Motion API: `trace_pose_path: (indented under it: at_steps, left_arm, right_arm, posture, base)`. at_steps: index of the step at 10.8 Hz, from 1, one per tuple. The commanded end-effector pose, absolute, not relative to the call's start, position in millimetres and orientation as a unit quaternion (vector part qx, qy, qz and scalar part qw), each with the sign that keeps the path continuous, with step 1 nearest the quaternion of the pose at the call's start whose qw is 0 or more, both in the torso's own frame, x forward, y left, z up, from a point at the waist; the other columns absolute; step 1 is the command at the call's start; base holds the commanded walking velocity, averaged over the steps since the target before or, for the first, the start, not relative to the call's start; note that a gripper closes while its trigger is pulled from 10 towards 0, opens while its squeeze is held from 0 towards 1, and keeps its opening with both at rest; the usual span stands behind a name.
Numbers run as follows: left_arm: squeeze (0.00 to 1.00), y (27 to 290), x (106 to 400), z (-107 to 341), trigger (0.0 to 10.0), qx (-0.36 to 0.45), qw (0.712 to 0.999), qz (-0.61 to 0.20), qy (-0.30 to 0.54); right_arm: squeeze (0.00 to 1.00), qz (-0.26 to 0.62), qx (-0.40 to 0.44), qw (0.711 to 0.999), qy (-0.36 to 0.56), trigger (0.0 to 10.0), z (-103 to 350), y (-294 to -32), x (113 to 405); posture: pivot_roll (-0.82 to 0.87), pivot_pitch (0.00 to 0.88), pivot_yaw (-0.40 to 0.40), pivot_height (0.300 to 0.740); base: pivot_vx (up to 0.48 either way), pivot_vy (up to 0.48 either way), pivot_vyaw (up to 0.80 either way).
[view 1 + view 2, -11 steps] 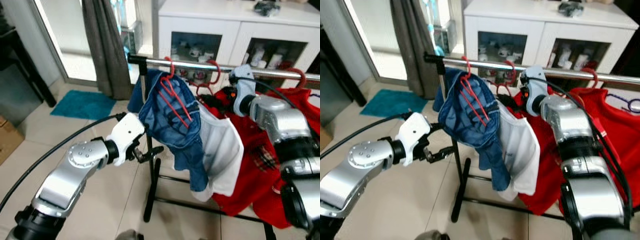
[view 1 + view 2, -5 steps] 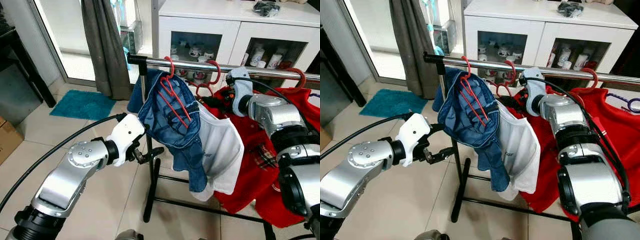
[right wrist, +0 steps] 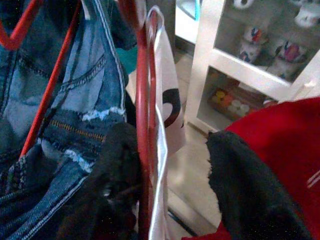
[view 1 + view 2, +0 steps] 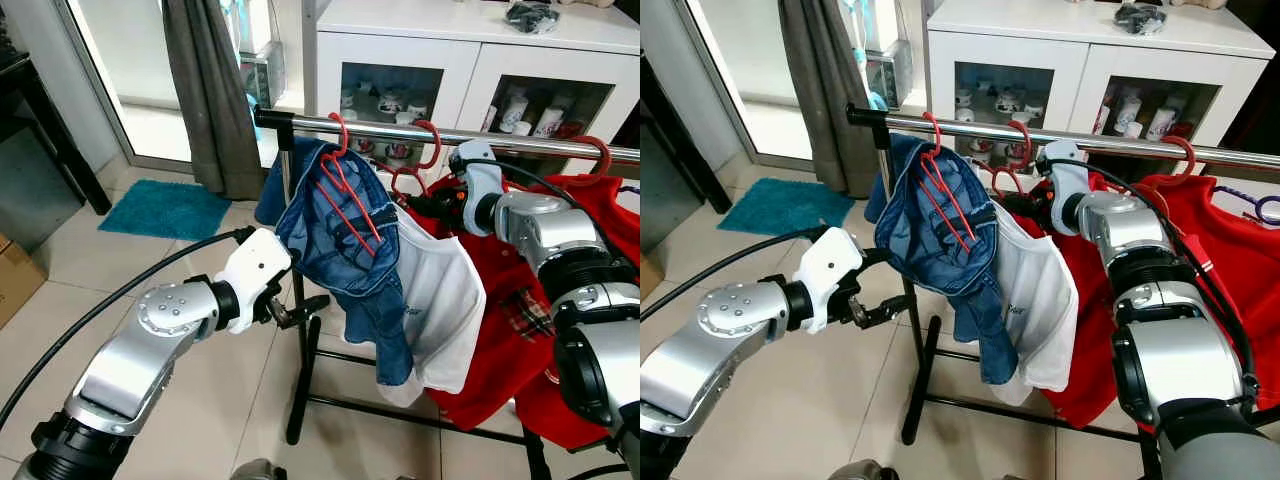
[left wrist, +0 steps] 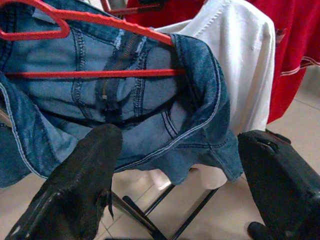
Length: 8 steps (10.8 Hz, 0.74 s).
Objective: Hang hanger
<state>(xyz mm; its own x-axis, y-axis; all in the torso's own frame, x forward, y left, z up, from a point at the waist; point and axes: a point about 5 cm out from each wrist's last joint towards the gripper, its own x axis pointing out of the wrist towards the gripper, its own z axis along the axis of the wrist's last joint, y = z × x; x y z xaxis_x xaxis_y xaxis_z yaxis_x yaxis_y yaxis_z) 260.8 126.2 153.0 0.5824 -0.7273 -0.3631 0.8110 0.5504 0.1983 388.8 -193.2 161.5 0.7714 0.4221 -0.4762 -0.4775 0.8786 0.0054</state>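
A silver rail on a black stand carries three red hangers. The leftmost hanger holds a blue denim garment. Beside it, the second hanger has its hook over the rail and bears a white shirt. My right gripper reaches just under the rail at that hanger; its fingers stand open, with the red hanger wire against one finger. My left gripper is open below the denim, by the stand's post, with nothing between its fingers.
A red garment hangs on the third hanger at the right. Behind the rail stands a white glass-door cabinet. A grey curtain, a teal mat and a cardboard box lie to the left. The stand's base rests on the tiled floor.
My right wrist has shifted slightly left along the rail toward the white shirt's hanger. The left arm and the hung garments have stayed put.
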Motion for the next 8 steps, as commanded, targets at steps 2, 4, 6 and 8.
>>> trace_pose_path:
  at_steps: [2, 4, 6, 8]
  left_arm:
    - [0.0, 124.4, 259.8, 152.1, 10.0, 0.178, 0.869, -0.445, 0.122]
    - [0.0, 124.4, 258.8, 150.4, 10.0, 0.179, 0.868, -0.445, 0.126]
    - [0.0, 123.8, 258.7, 149.7, 10.0, 0.173, 0.869, -0.445, 0.13]
    - [0.0, 123.7, 258.4, 149.3, 10.0, 0.168, 0.869, -0.444, 0.137]
  right_arm:
    - [0.0, 0.247, -0.058, 0.941, 0.224, 0.0, 169.5, -188.2, 392.9]
    - [0.0, 0.251, -0.06, 0.94, 0.225, 0.0, 166.7, -186.6, 392.5]
    - [0.0, 0.251, -0.059, 0.94, 0.224, 0.0, 166.8, -186.8, 392.8]
    - [0.0, 0.252, -0.06, 0.94, 0.222, 0.0, 167.2, -187.1, 393.1]
  posture:
    - [0.01, 0.0, 0.008, 0.74]
    - [0.01, 0.0, 0.005, 0.74]
    - [0.0, 0.0, 0.003, 0.74]
    - [0.0, 0.0, 0.001, 0.74]
  base:
    - [0.0, 0.0, 0.0]
    - [0.0, 0.0, 0.0]
    - [0.0, 0.0, 0.0]
    - [0.0, 0.0, 0.0]
